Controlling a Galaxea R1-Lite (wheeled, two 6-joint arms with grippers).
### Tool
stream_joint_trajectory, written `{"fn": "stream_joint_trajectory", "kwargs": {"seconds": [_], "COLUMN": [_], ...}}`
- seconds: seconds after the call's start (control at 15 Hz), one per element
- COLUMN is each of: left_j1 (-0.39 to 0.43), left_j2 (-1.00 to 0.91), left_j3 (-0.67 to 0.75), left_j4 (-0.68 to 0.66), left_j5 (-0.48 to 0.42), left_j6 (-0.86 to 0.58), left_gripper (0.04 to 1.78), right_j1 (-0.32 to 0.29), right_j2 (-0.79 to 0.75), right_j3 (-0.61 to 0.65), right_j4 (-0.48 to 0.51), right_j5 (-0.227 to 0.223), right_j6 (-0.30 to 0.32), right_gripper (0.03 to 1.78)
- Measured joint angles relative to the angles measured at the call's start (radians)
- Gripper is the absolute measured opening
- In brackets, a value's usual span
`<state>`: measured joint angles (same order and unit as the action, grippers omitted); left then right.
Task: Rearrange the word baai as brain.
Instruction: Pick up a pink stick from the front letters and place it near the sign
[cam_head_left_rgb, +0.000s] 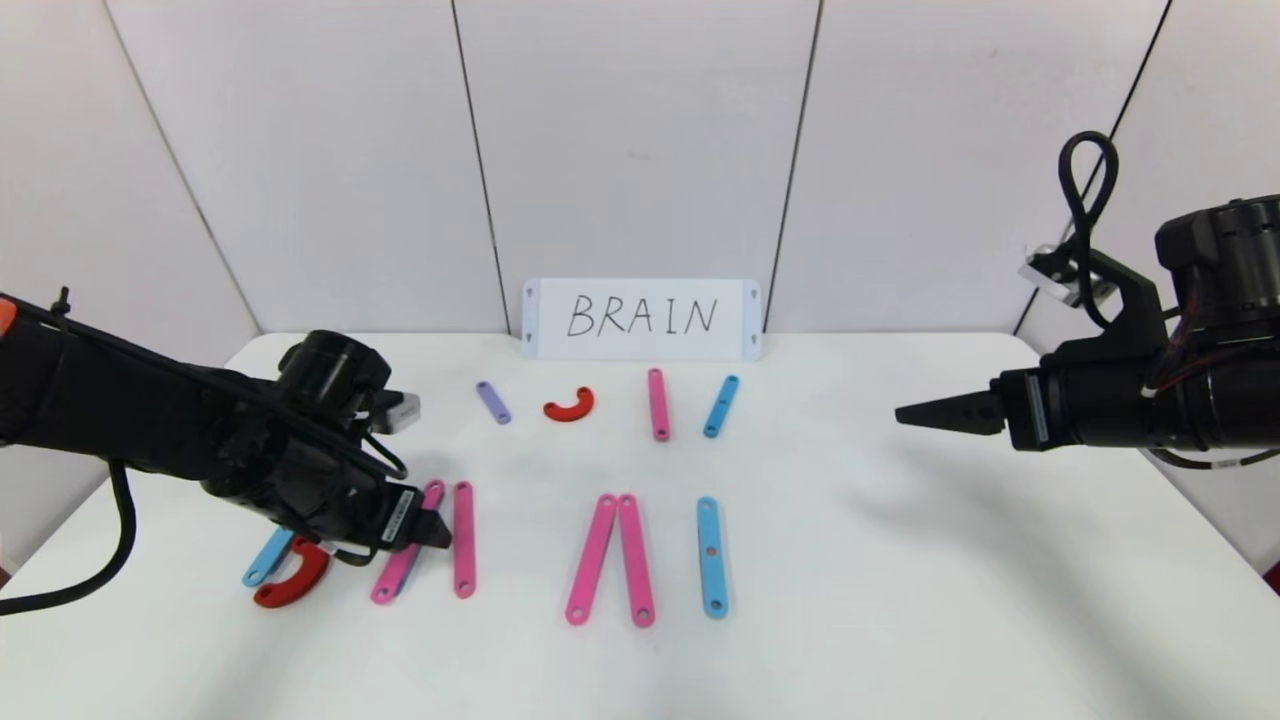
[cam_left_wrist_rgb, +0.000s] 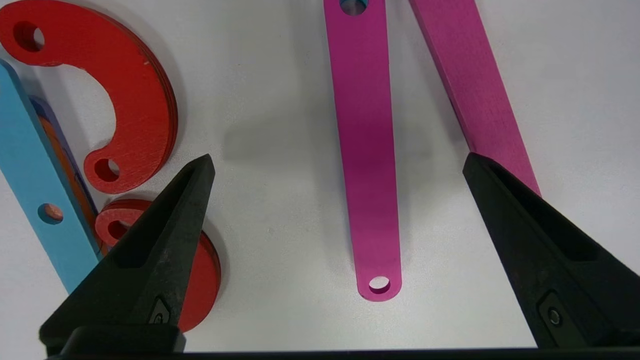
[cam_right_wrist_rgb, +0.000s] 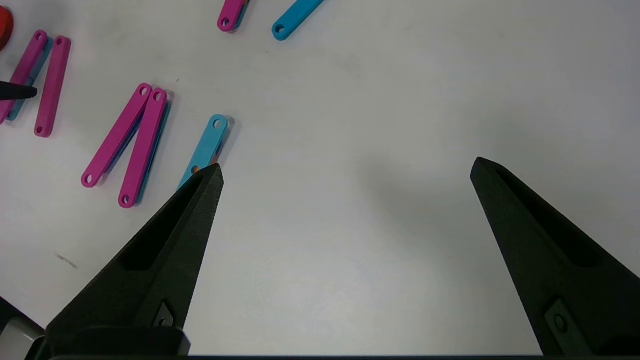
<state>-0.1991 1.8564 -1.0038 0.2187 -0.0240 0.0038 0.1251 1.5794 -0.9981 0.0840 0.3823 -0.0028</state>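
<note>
Pink strips (cam_head_left_rgb: 609, 560) and a blue strip (cam_head_left_rgb: 711, 556) lie in the near row on the white table (cam_head_left_rgb: 900, 600), with a purple strip (cam_head_left_rgb: 493, 402), a red curve (cam_head_left_rgb: 570, 405) and two more strips behind, below the BRAIN card (cam_head_left_rgb: 641, 318). At the row's left end the left gripper (cam_left_wrist_rgb: 340, 165) hangs low with jaws wide, a pink piece (cam_left_wrist_rgb: 370, 165) between them untouched. Only its wrist view shows two stacked red curves (cam_left_wrist_rgb: 130, 100) beside a fingertip (the head view shows one). Off to the right, well clear of the letters, the right gripper (cam_right_wrist_rgb: 347, 170) is spread wide over bare table.
</note>
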Motion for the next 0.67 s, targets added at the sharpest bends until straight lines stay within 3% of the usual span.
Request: {"fn": "stream_joint_trajectory", "kwargs": {"seconds": [0.13,0.33,0.67], "left_j1": [0.000,-0.005,-0.010], "left_j2": [0.006,0.016,0.024], "left_j3": [0.000,-0.002,0.001], "left_j4": [-0.002,-0.003,-0.016], "left_j5": [0.000,0.029,0.032], "left_j6": [0.000,-0.002,-0.002], "left_gripper": [1.67,1.37,0.50], "right_j1": [0.000,0.000,0.001], "right_j2": [0.000,-0.001,-0.002], "right_j3": [0.003,0.005,0.007], "right_j4": [-0.001,-0.001,-0.002], "right_j5": [0.002,0.002,0.001], "right_j6": [0.000,-0.001,-0.001], "right_gripper": [1.73,1.73,1.73]}}
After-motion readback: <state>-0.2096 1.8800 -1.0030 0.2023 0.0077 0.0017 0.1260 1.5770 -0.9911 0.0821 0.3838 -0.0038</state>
